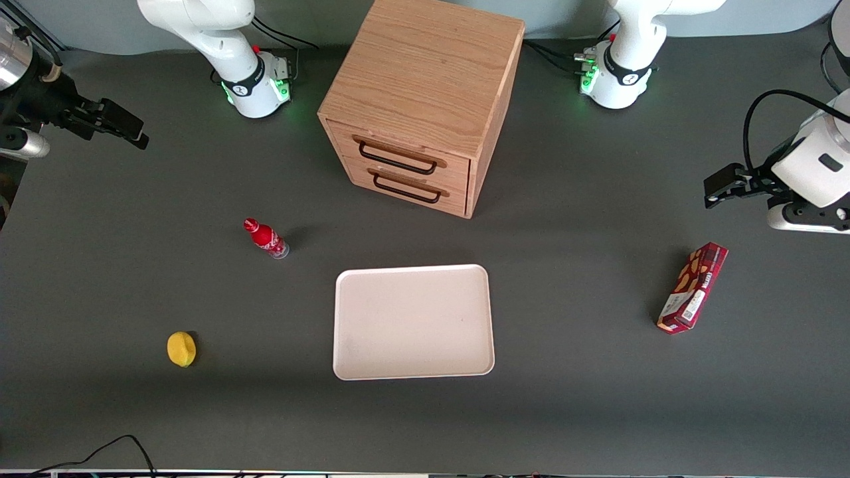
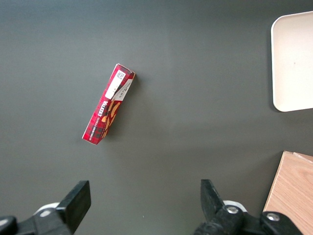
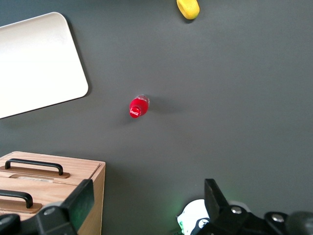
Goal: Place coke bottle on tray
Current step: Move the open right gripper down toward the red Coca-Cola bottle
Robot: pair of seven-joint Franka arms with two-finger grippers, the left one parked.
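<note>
While the dark gray counter (image 1: 133,411) fills every view, a black cable (image 1: 99,451) curls along its edge nearest the front camera. Next comes a small yellow thing (image 1: 181,349), lying toward the working arm's end. The tray (image 1: 413,322) sits flat near the middle, pale and bare, with its long sides running across the counter. A dark red snack box (image 1: 692,287) lies toward the parked arm's end, well apart from the tray.

Farther from the camera than the tray stands the coke bottle (image 1: 265,238). It stands on its clear base, cap up, and its long shape runs up and down. In the wrist view its red cap (image 3: 135,110) faces the camera. It is apart from the tray, with bare counter between them, and the yellow thing is nearer the front camera than it is.

Farther still is the wooden cabinet (image 1: 425,99) with two drawers, both closed, each with a black handle.

The pincer (image 1: 123,127) hangs high over the working arm's end, well apart from the bottle. Its two fingers (image 3: 80,203) are spread wide and pinch nothing.
</note>
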